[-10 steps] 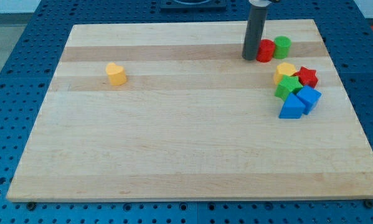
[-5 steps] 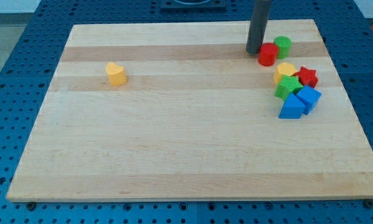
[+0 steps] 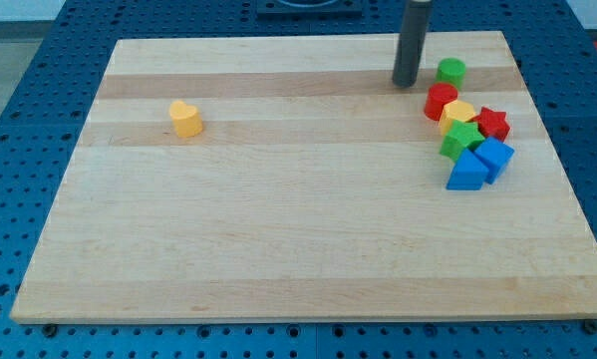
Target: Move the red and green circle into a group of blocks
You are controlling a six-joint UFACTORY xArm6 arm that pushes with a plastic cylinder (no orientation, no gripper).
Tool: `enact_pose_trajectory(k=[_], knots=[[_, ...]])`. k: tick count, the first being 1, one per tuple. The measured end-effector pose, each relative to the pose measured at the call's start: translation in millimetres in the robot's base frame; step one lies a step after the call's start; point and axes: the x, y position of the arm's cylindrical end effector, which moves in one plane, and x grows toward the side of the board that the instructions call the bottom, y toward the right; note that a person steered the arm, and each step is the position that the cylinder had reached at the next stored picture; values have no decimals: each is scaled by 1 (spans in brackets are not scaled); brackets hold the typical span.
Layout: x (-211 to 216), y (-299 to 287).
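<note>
The red circle (image 3: 440,101) lies near the view's right, touching the top of a cluster of blocks. The green circle (image 3: 450,72) stands alone above it, a small gap apart. The cluster holds a yellow block (image 3: 457,113), a red star (image 3: 492,123), a green block (image 3: 462,138), a blue block (image 3: 494,157) and a blue triangle (image 3: 464,173). My tip (image 3: 405,84) is up and to the left of the red circle and left of the green circle, touching neither.
A yellow heart-like block (image 3: 185,118) lies alone at the view's left on the wooden board (image 3: 278,219). The board sits on a blue perforated table.
The red circle has slid down and right, away from the green circle, and now touches the cluster. My tip has shifted slightly up and right.
</note>
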Motion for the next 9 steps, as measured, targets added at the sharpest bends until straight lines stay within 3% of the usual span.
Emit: enact_pose_trajectory(k=[2, 4, 8, 9], knots=[[-14, 56], [-12, 60], [45, 62], [36, 63]])
